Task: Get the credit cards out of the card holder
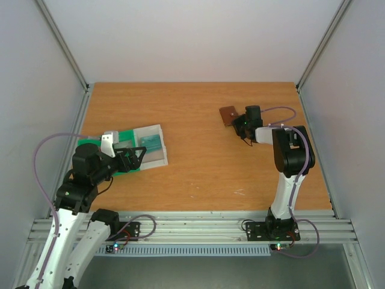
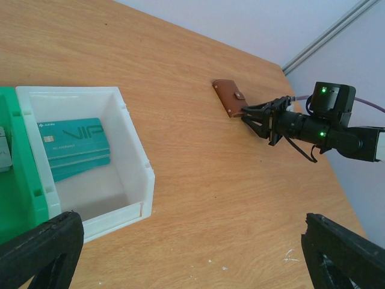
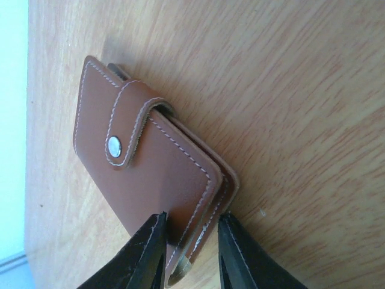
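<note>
Black fingers [image 3: 150, 256] of the right gripper [image 3: 189, 259] fill the bottom of the right wrist view, one on each side of the near end of the card holder [image 3: 150, 168]. Both touch the brown leather, so this gripper is pinching the wallet. The card holder is folded shut, its snap tab [image 3: 123, 129] is pressed down with a small metal stud, and pale stitching runs along the edges; I can read no brand or writing on it. It lies on the far right part of the wooden table [image 1: 198, 174], well apart from the tray [image 2: 133, 150]. The right arm rises almost upright from its base, then bends so that the forearm reaches to the left and away, with the wrist low above the wood. The left gripper [image 2: 192, 256] hangs over the near edge of the tray with its fingers [image 2: 42, 247] spread wide, holding nothing. The left arm is folded at the elbow and its wrist points to the right. Inside the white compartment of the tray lie several overlapping teal cards [image 2: 75, 147], flat on the bottom, with the letters "VIP" printed on the top one; the smaller print I cannot read. In the green compartment beside it only the edge of a pale flat thing shows.
</note>
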